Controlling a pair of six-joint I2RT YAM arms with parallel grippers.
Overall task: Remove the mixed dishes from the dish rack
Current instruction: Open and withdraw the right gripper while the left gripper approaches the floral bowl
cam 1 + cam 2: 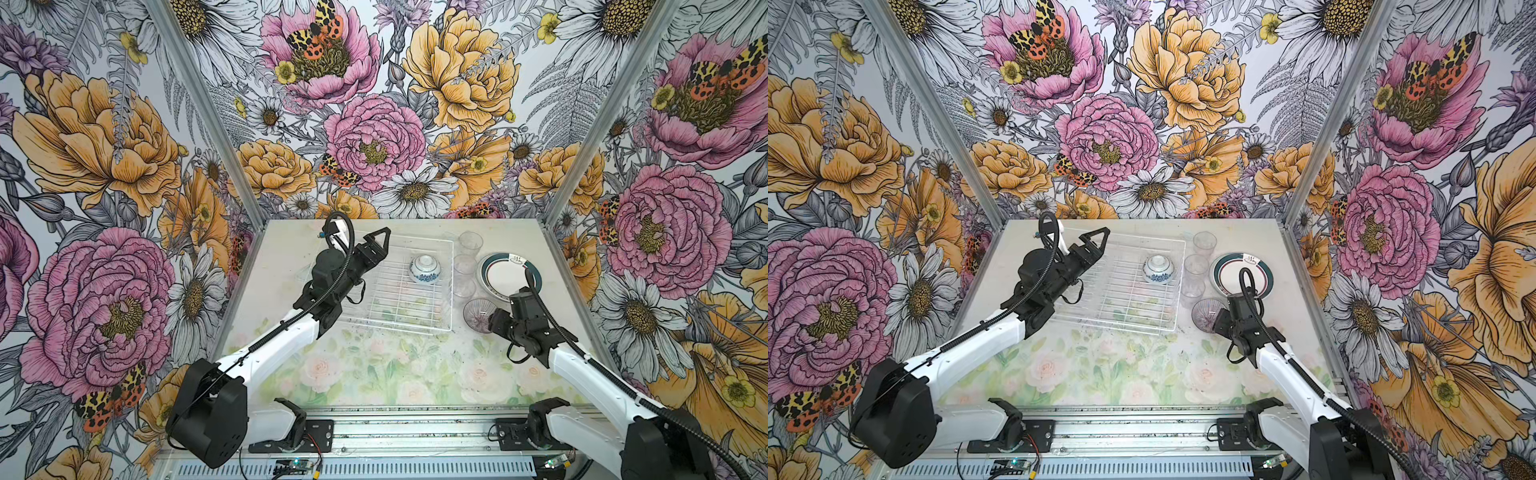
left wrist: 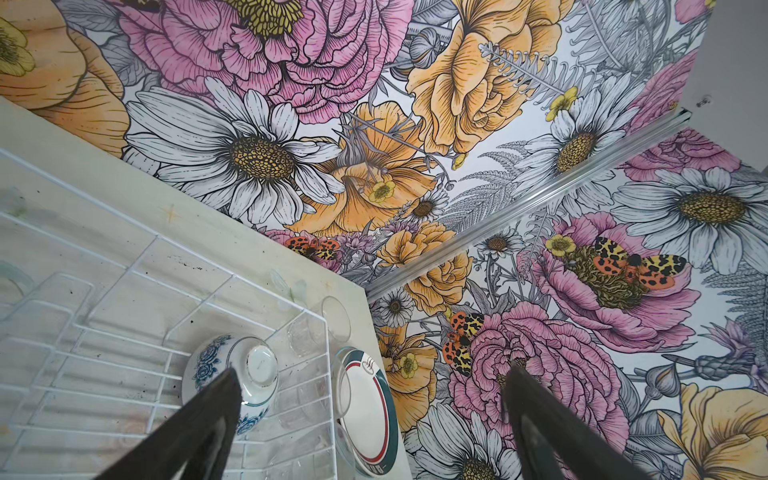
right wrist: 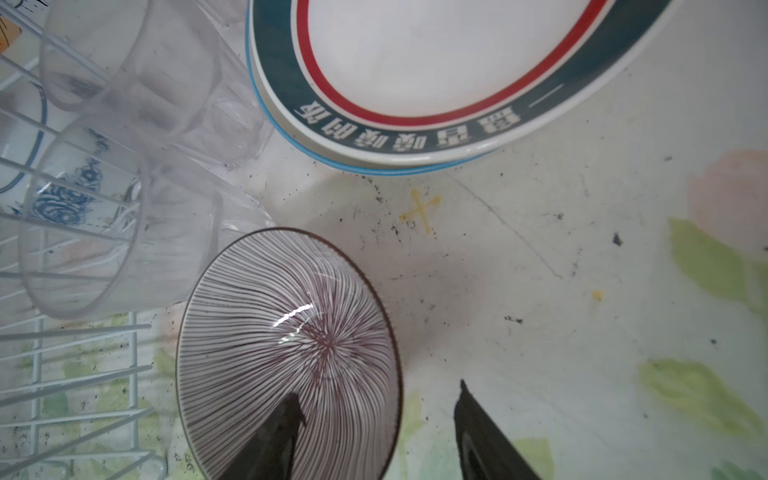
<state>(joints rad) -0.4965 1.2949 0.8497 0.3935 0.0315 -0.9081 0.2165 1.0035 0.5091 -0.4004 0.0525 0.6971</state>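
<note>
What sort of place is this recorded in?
Probably a lab test booth, not a kitchen: floral-print walls on aluminium posts, robot arms mounted on a rail, a dish rack.

Illegible white Chinese characters on the teal band of the teal-and-red-rimmed white plate (image 3: 436,54)

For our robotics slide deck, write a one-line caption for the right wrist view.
Open right hand straddles the rim of the ribbed bowl on the table, beside tumblers and plate.
</note>
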